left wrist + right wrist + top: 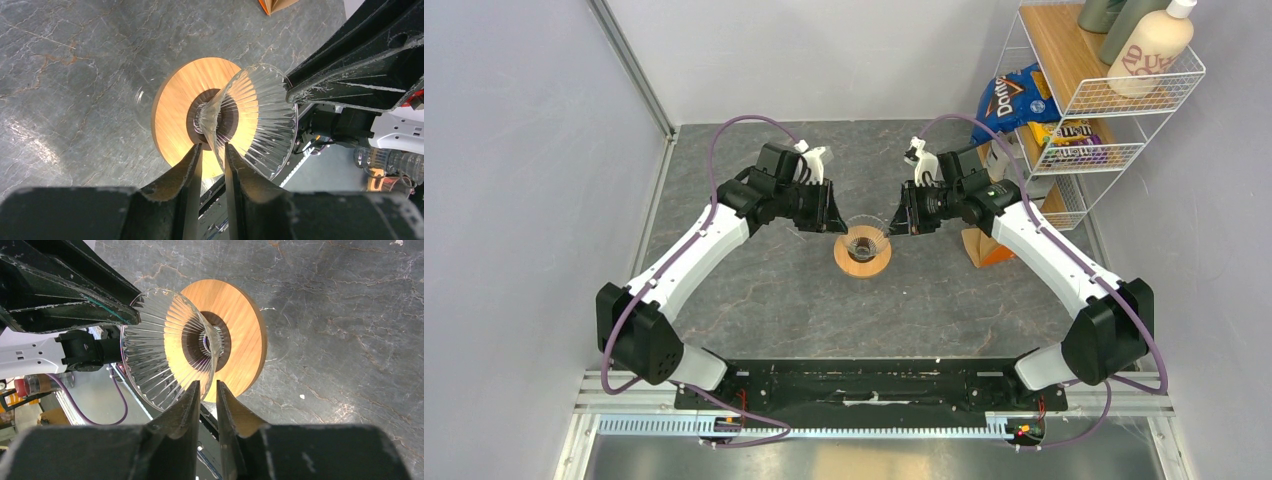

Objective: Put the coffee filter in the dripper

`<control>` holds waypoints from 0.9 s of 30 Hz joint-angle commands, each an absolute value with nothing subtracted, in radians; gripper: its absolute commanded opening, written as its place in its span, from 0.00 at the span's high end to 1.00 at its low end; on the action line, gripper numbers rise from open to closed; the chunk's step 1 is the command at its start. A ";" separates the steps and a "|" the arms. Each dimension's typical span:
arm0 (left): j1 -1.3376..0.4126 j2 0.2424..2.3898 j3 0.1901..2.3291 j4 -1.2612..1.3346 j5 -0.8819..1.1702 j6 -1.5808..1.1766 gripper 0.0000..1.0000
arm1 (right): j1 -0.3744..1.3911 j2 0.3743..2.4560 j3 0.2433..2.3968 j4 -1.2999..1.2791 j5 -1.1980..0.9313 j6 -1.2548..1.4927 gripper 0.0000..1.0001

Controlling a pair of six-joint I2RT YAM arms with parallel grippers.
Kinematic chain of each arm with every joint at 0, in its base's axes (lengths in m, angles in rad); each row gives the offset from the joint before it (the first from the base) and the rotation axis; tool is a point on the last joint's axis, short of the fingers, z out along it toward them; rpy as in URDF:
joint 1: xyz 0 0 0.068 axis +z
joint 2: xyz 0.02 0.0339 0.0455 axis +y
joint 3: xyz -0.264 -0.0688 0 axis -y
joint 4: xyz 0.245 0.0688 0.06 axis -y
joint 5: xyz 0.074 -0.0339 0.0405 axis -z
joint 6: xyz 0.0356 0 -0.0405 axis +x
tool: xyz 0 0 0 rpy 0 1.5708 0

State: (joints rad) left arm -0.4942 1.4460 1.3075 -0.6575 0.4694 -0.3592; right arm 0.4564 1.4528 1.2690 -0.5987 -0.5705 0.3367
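Observation:
The dripper, a clear ribbed glass cone on a round wooden collar, is well above the table between both arms. My left gripper is at its left rim. In the left wrist view my left gripper is nearly shut, with the glass wall of the dripper between its jaws. My right gripper is at the right rim. In the right wrist view my right gripper is closed on the wall of the dripper. A tan-orange folded paper, apparently the coffee filter, lies to the right, by the rack.
A white wire rack with bottles and snack bags stands at the back right. A metal rail runs along the table's near edge. A faint clear glass item lies just beside the wooden collar.

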 commanded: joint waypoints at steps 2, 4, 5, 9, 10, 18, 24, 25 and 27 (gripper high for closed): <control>-0.493 1.455 1.304 -0.627 0.488 -0.387 0.73 | 0.462 1.465 1.320 -0.604 -0.566 0.322 0.80; -0.492 1.455 1.303 -0.627 0.485 -0.386 0.75 | 0.467 1.469 1.325 -0.607 -0.566 0.321 0.82; -0.493 1.453 1.301 -0.627 0.486 -0.391 0.77 | 0.470 1.469 1.328 -0.610 -0.566 0.320 0.82; -0.494 1.445 1.288 -0.629 0.481 -0.394 0.83 | 0.481 1.479 1.340 -0.621 -0.562 0.317 0.87; -0.493 1.443 1.283 -0.629 0.479 -0.393 0.85 | 0.485 1.480 1.343 -0.623 -0.560 0.315 0.88; -0.493 1.435 1.261 -0.626 0.472 -0.390 0.93 | 0.509 1.482 1.339 -0.632 -0.532 0.293 1.00; -0.496 1.453 1.265 -0.623 0.470 -0.383 0.96 | 0.522 1.488 1.334 -0.638 -0.508 0.277 1.00; -0.495 1.454 1.266 -0.624 0.466 -0.379 0.96 | 0.521 1.486 1.332 -0.638 -0.505 0.276 1.00; -0.496 1.457 1.263 -0.623 0.466 -0.376 0.97 | 0.523 1.481 1.321 -0.638 -0.497 0.273 1.00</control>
